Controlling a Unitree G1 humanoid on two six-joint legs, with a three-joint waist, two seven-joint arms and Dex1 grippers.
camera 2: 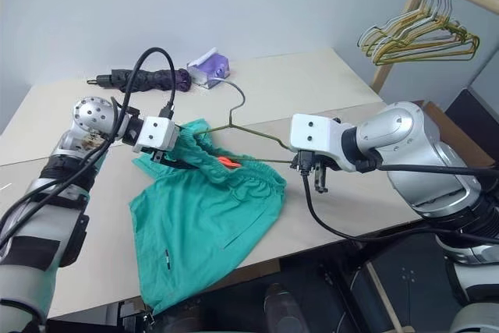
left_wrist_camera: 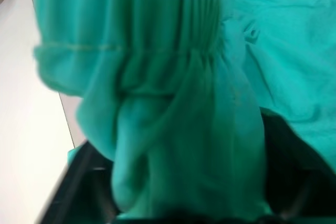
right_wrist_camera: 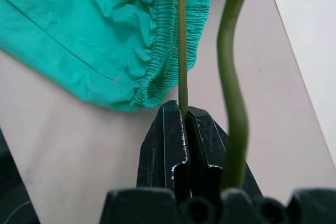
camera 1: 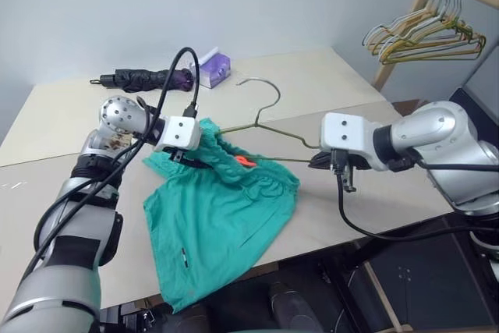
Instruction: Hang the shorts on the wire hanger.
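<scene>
We are pinching the wire hanger point(camera 1: 269, 126) by its lower bar in our right tool point(right_wrist_camera: 185, 116), closed tight on the wire, steadying it so the shorts point(camera 1: 218, 232) can feed along it. Our left tool point(camera 1: 187, 157) is bunching their waistband; its grip we cannot tell. The shorts are draping over the bench point(camera 1: 327, 76) edge.

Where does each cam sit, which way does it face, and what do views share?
Left and right eye views: on the head, looking forward and down at the table; both arms show.
Left wrist view: on the left wrist, close on the shorts; black fingers flank the fabric.
Right wrist view: on the right wrist, along fingers pinching the wire hanger.
Shared: shorts in all four; the hanger in head and right wrist views.
</scene>
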